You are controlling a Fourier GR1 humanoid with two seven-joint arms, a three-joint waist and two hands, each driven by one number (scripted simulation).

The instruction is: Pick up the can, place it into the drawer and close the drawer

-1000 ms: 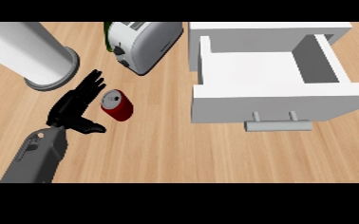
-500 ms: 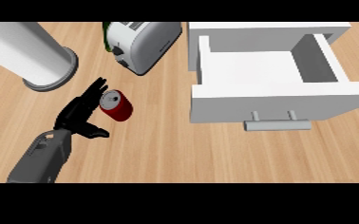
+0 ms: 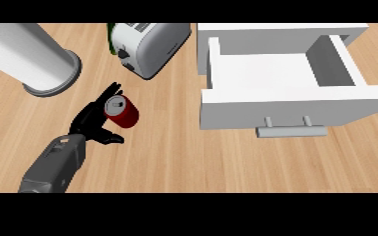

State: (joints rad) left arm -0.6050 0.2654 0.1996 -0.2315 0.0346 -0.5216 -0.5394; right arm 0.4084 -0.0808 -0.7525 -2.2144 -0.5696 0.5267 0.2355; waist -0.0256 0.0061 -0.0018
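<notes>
The red can (image 3: 124, 113) with a silver top stands on the wooden counter, left of the drawer. My left hand (image 3: 90, 122) sits right against the can's left side. Its fingers (image 3: 105, 94) stretch straight up past the can's top and its thumb (image 3: 111, 139) sticks out below the can, so the hand is open and not curled round it. The white drawer (image 3: 280, 108) is pulled out at the right, with nothing showing inside, and its grey handle (image 3: 291, 128) faces me. My right hand does not show.
A silver toaster (image 3: 152, 45) lies at the back, just beyond the can, with something green (image 3: 112, 44) behind it. A large white cylinder (image 3: 38, 60) stands at the far left. Bare wood lies between the can and the drawer front.
My left hand has slid closer to the can, and its fingers now lie along the can's left side. The can and the drawer have not moved.
</notes>
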